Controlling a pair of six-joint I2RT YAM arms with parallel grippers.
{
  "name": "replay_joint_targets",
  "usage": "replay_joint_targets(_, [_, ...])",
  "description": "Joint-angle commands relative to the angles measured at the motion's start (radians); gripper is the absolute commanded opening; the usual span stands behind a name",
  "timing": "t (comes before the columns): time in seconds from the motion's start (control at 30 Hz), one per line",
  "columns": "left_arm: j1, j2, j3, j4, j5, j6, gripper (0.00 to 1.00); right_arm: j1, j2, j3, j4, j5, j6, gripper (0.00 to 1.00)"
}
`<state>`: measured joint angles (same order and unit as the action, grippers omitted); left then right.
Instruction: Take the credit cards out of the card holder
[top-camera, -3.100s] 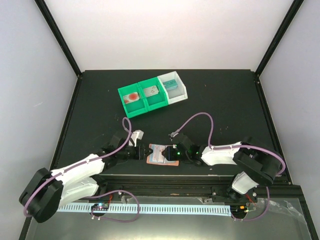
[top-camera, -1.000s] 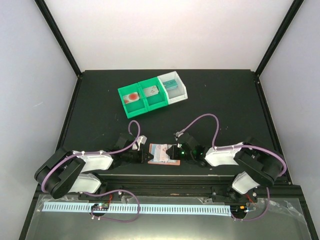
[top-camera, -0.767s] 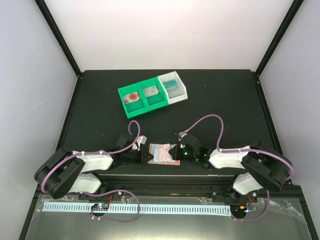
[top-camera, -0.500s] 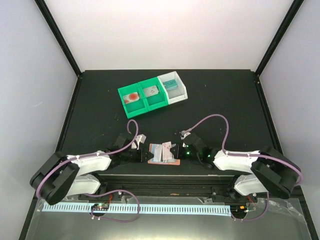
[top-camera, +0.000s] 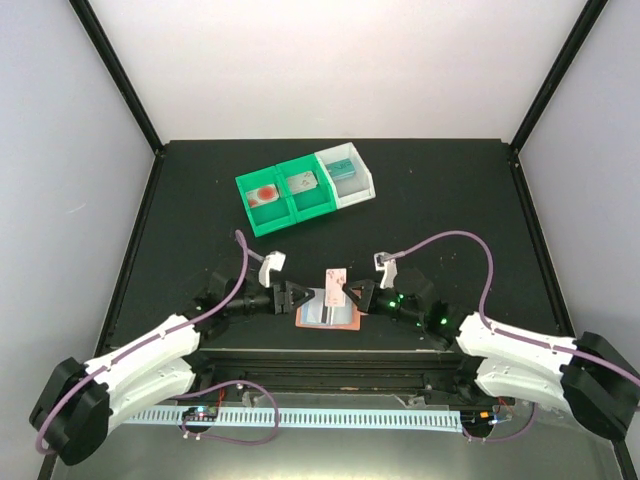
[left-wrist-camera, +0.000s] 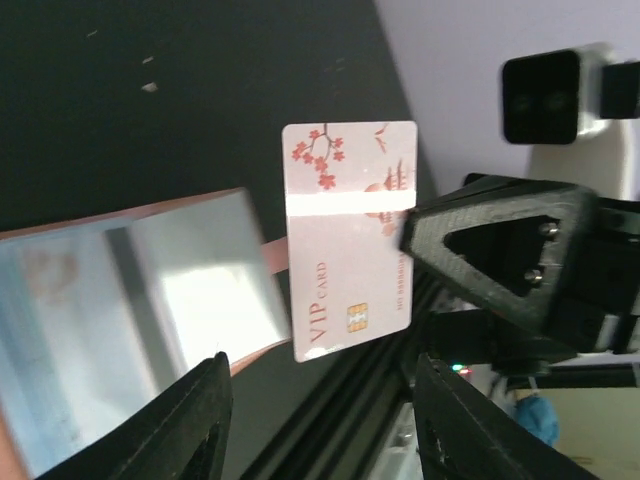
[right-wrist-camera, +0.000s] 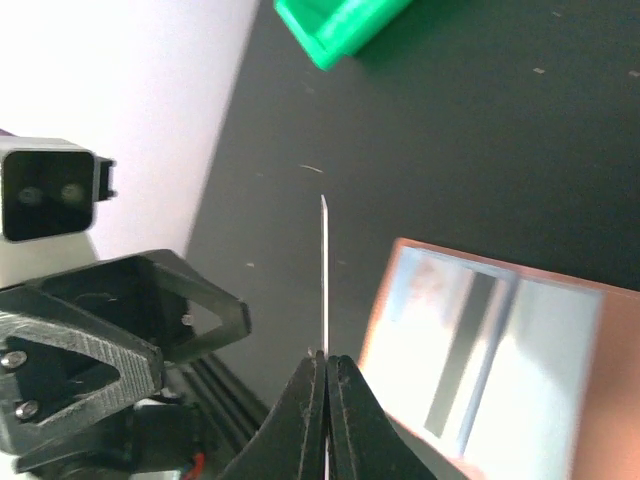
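Right gripper (top-camera: 350, 291) was found clamped flat on 1 blossom card (top-camera: 335, 278), the pinch taken at a long edge, as shown in the left wrist view. From the right wrist the blossom card (right-wrist-camera: 323, 270) was seen edge-on, projecting straight out of the closed fingertips. It was held just above the far edge of the card holder (top-camera: 325, 316) and appeared free of the pockets. Its long axis was seen in the top view to run away from the arm bases.

The card holder was lying open and flat at the near edge of the table (top-camera: 450, 210), between the 2 grippers. The left gripper (top-camera: 297, 296) was held just beside the holder's left edge with its fingers apart and nothing between them; contact with the leather could not be told.

The trays (top-camera: 305, 205) lay well apart, up the table and to the left of the held card, with 3 cards already inside. The carry there was judged to fall to the left arm, after a handover.
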<state>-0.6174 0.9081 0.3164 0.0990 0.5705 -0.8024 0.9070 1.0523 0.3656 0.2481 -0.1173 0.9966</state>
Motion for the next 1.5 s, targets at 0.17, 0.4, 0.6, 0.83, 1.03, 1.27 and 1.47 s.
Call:
replay_joint_targets(0.17, [-0.008, -0.111, -0.02, 0.168, 0.085, -0.102, 0.53, -0.003, -0.127, -0.077, 0.314, -0.097, 0.151, 0.01])
replay_joint_targets(0.4, [-0.009, -0.112, -0.054, 0.312, 0.139, -0.169, 0.5, 0.003, -0.085, -0.081, 0.425, -0.139, 0.212, 0.01])
replay_joint_targets(0.6, [-0.009, -0.093, -0.053, 0.318, 0.138, -0.16, 0.4, 0.012, 0.008, -0.087, 0.535, -0.178, 0.253, 0.01])
replay_joint_targets(0.83, [-0.009, -0.096, -0.053, 0.322, 0.171, -0.139, 0.02, 0.011, 0.027, -0.087, 0.523, -0.217, 0.185, 0.05])
replay_joint_targets(1.03, [-0.009, -0.158, 0.016, 0.114, 0.226, 0.007, 0.02, -0.01, -0.136, 0.056, -0.008, -0.215, -0.133, 0.22])
replay_joint_targets(1.27, [-0.009, -0.221, 0.139, -0.209, 0.318, 0.224, 0.02, -0.017, -0.197, 0.356, -0.523, -0.22, -0.476, 0.27])
replay_joint_targets(1.47, [-0.01, -0.232, 0.162, -0.281, 0.428, 0.277, 0.02, -0.017, -0.126, 0.492, -0.68, -0.281, -0.582, 0.29])
